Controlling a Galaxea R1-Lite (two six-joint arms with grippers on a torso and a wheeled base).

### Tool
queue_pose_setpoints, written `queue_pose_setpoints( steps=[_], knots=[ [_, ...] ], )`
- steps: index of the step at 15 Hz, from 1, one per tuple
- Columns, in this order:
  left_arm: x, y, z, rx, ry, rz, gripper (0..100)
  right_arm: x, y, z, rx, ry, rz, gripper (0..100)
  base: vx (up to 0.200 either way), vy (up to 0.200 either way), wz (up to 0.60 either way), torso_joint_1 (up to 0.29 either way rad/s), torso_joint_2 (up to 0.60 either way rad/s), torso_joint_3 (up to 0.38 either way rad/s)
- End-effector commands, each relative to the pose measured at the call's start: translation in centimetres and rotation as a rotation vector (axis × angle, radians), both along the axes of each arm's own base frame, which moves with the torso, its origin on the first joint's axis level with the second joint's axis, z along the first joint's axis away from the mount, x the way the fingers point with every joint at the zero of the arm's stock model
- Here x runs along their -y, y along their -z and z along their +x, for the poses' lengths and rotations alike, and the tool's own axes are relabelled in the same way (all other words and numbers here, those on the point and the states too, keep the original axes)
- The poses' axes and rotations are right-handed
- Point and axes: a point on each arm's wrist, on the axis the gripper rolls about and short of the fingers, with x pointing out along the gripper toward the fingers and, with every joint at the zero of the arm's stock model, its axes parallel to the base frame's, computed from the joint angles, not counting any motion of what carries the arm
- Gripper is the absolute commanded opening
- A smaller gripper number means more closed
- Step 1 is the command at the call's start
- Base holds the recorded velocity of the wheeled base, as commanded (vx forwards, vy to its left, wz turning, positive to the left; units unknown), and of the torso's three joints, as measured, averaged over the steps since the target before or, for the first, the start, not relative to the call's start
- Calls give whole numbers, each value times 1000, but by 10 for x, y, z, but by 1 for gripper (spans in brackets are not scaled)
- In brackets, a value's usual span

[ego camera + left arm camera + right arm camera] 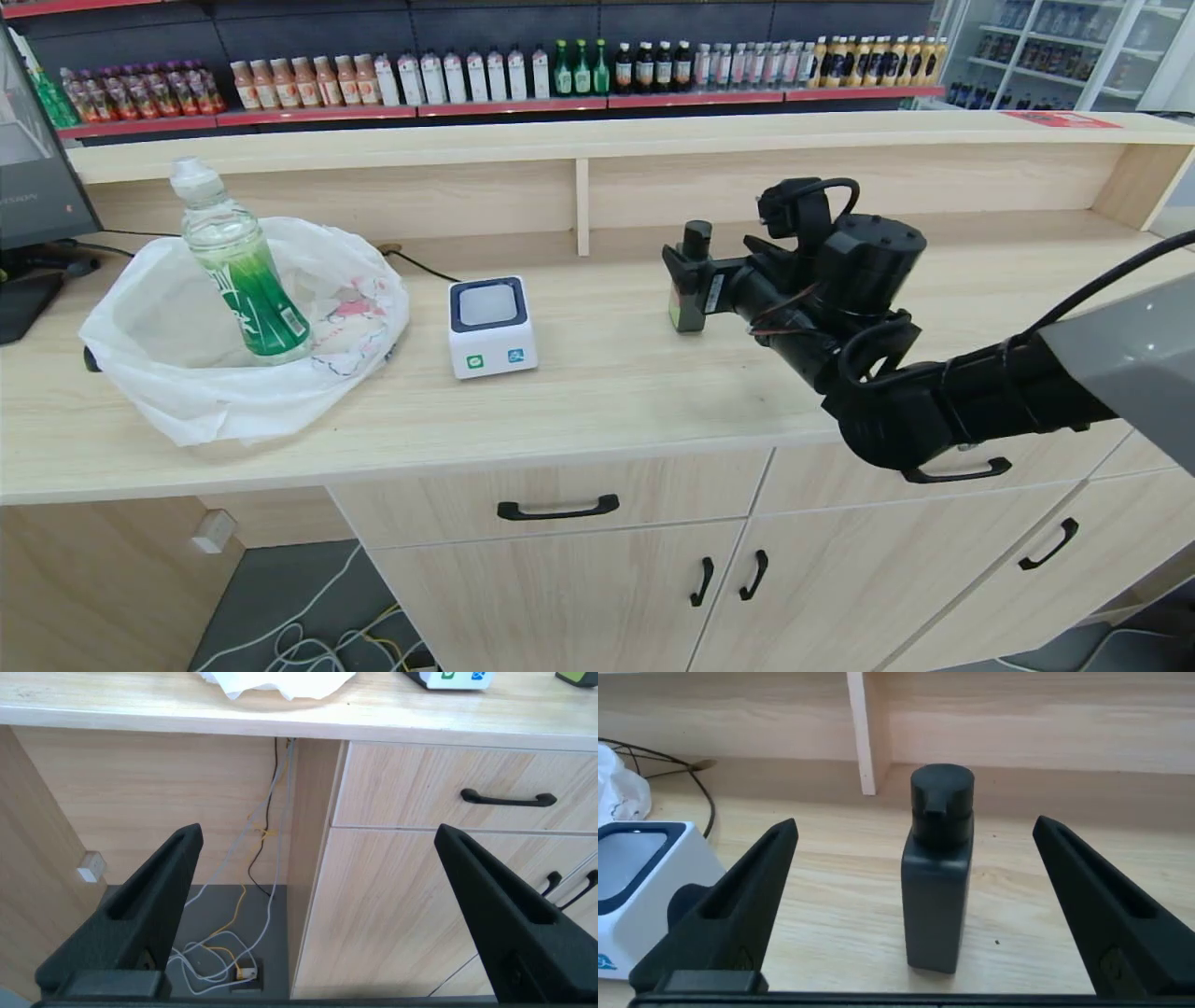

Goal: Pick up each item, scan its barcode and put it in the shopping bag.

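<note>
Black plastic bottle [938,896] stood on light wooden counter [607,392], white box scanner [491,325] well apart; right gripper [915,831] spread wide around it, not touching. Left gripper [318,835] spread wide, empty.

Setting: a shop, checkout side. Wooden counter [616,401] with small white barcode scanner [492,326] and plastic shopping bag [159,383]; dark monitor [37,177] at left; red-edged shelves [597,101] of bottled drinks [448,77] behind; probably a glass-door drinks cooler [1055,47] far right

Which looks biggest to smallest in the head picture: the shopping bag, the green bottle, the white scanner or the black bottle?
1. shopping bag
2. green bottle
3. white scanner
4. black bottle, narrower than the scanner
</note>
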Motion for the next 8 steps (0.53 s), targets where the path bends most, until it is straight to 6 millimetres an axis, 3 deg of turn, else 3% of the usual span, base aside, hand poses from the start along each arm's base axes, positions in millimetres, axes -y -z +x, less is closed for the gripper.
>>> queue_pose_setpoints(
  steps=[1,8],
  knots=[
    [0,0,0,0,-1,-1,100,-2,17,22,-22,18,-9,100,0,0,0,0,0,0],
    [0,0,0,0,-1,-1,100,1,27,49,-3,51,0,100,0,0,0,0,0,0]
  ],
)
